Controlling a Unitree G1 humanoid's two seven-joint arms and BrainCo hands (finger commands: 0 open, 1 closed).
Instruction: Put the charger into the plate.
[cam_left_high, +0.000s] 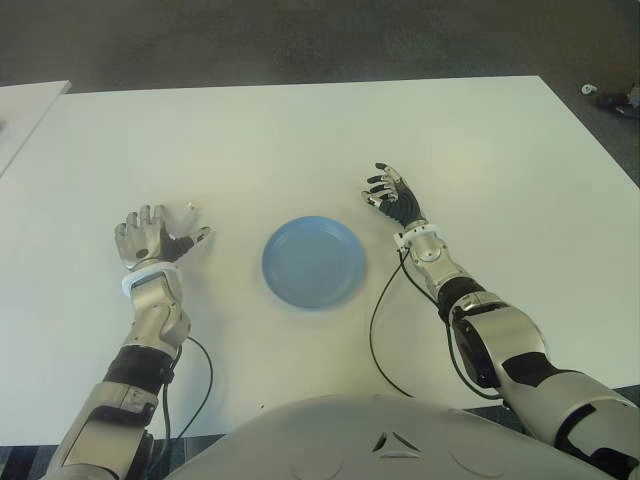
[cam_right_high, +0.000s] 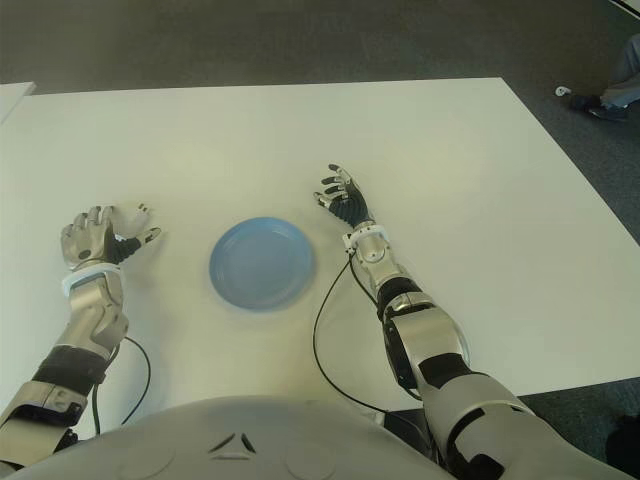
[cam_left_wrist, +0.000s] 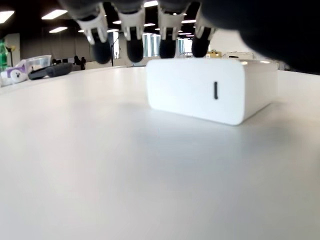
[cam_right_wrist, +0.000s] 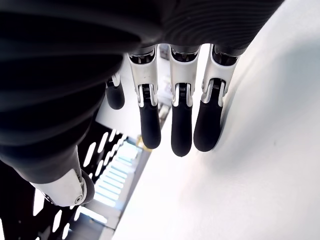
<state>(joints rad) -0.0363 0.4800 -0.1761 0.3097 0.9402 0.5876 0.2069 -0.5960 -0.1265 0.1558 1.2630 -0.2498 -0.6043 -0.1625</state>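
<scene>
The white charger (cam_left_wrist: 210, 87) lies flat on the white table (cam_left_high: 300, 140), left of the blue plate (cam_left_high: 313, 262). It shows as a small white block (cam_left_high: 189, 211) by my left hand (cam_left_high: 172, 228). In the left wrist view the fingertips (cam_left_wrist: 134, 47) hang just above and behind it, spread, with nothing held. The plate is bare. My right hand (cam_left_high: 390, 192) shows to the plate's right, its fingers (cam_right_wrist: 181, 132) half curled and relaxed above the tabletop, holding nothing.
A black cable (cam_left_high: 375, 330) loops over the table from my right forearm toward the near edge. Another white table (cam_left_high: 25, 105) stands at the far left. A person's shoe (cam_right_high: 600, 103) shows on the dark floor past the table's far right corner.
</scene>
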